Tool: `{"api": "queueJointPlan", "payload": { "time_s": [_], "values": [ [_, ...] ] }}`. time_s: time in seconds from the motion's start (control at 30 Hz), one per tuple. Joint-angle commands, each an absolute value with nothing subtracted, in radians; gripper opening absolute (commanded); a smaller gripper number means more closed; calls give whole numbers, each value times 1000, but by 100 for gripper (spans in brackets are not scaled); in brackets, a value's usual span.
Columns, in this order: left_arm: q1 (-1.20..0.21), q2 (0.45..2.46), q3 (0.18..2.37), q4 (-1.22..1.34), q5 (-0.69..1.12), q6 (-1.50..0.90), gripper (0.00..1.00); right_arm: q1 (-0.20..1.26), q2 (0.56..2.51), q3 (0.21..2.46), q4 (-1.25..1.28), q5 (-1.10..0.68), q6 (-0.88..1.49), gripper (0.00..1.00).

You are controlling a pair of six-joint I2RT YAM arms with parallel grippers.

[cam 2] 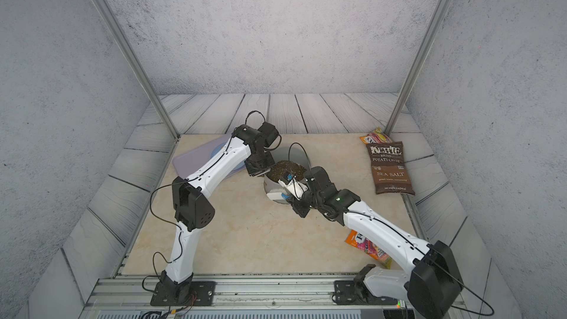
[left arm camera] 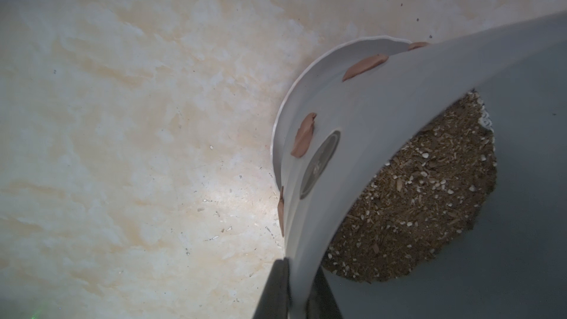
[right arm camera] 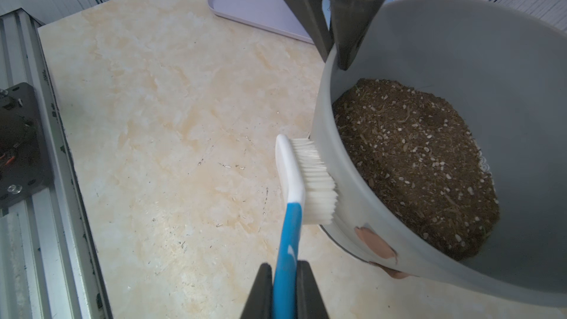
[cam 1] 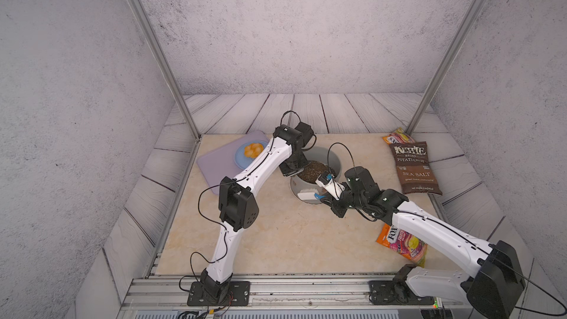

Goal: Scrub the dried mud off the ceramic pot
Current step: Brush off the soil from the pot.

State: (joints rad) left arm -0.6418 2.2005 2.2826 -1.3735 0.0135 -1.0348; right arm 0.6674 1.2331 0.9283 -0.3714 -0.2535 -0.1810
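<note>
On the beige desk [right arm camera: 153, 118], our left fingers [left arm camera: 274, 290] pinch the ceramic pot [right arm camera: 429, 41] by its rim. Our right fingers [right arm camera: 310, 293] grip a brush [right arm camera: 291, 176]; its bristles touch the wall, with dried mud [right arm camera: 376, 245] just beside them.

The marbled tabletop [cam 1: 276, 240] carries a lilac tray [cam 1: 214, 164], the ceramic pot [cam 1: 337, 162], a chip bag [cam 1: 415, 168] and a candy packet [cam 1: 405, 245].

The ceramic pot [right arm camera: 445, 41] ran past the right wrist view's edge; in a top view the left arm [cam 2: 214, 168] hid most of the blue plate [cam 2: 218, 149]
</note>
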Motion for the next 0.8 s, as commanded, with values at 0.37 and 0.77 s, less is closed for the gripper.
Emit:
{"api": "queueJointPlan", "payload": {
  "time_s": [0.37, 0.77],
  "values": [
    [-630, 2174, 2253, -1451, -71, -921, 0, 651, 1169, 816, -388, -154, -120, 0],
    [-625, 2159, 2218, -1385, -86, -796, 0, 686, 997, 819, -414, -421, -131, 0]
  ]
}}
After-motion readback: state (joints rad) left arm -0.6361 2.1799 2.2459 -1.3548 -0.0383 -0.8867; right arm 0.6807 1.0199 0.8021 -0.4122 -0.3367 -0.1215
